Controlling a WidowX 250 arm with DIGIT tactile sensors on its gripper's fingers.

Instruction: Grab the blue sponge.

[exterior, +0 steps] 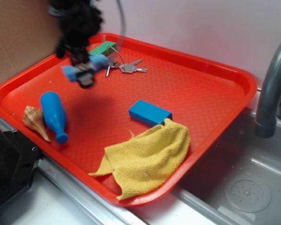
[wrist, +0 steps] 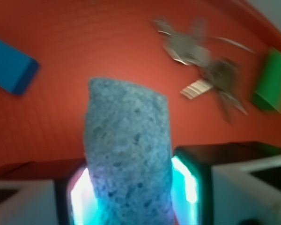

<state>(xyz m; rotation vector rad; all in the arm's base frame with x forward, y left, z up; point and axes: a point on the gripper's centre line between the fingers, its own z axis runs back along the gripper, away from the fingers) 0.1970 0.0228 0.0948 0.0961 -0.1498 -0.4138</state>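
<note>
Pale blue-grey sponge (wrist: 127, 154), upright in the wrist view, pinched between two glowing cyan pads (wrist: 183, 187); rough, pitted, speckled face, rounded top corners, slightly bowed sides. In the exterior view, blurred, seen as light-blue bits in the gripper (exterior: 85, 70), lifted clear above the tray (exterior: 210, 89) at about 10 o'clock.

Across the exterior view, left to right:

- Shell (exterior: 35, 120) at 8 o'clock near the tray's rim: tan, ridged, spiral, tapering to a point.
- Bottle (exterior: 55, 114) just beside the shell, possibly touching: smooth, glossy blue, rounded body narrowing to a neck, lying on its side.
- Black arm, motion-blurred, reaching down from the top edge, closed on the sponge.
- Green block (exterior: 103, 48) at 11 o'clock, hard-edged, partly behind the gripper.
- Keys (exterior: 127, 67) just right of the green block: metal, on a thin wire ring.
- Blue block (exterior: 150, 113) near centre: smooth, darker blue, sharp corners.
- Cloth (exterior: 145, 159) at 5 o'clock: yellow, knitted weave, crumpled, one corner against the blue block, lower edge draped on the rim.
- Tray itself: red plastic, fine grid texture, raised rounded rim.
- Grey curved faucet (exterior: 271, 89) and steel sink (exterior: 243, 187) at 3 to 4 o'clock, off the tray.
</note>
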